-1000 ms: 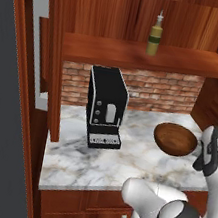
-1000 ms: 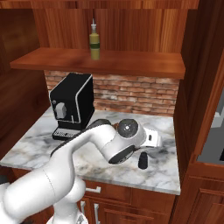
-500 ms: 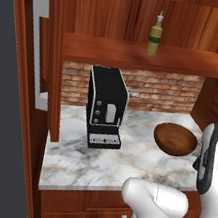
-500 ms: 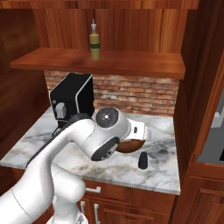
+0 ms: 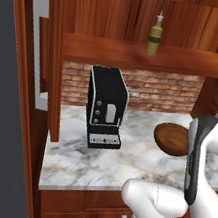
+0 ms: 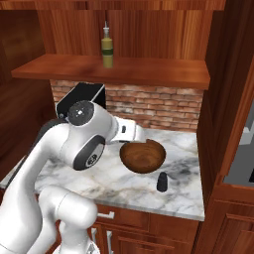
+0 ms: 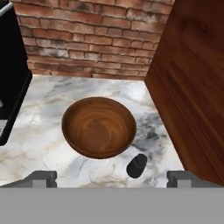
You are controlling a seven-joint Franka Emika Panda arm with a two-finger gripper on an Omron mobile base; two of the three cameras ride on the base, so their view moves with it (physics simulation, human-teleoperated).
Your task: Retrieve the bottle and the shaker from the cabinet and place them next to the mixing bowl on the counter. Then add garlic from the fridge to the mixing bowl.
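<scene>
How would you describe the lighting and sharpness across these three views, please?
Left base view: flat, even light, the coffee machine crisp. Right base view: evenly lit bricks under the shelf. Hand view: sharp throughout, grey marble veining beside the bowl and shaker.

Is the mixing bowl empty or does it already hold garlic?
Empty: the mixing bowl shows only bare wood inside in the hand view.
</scene>
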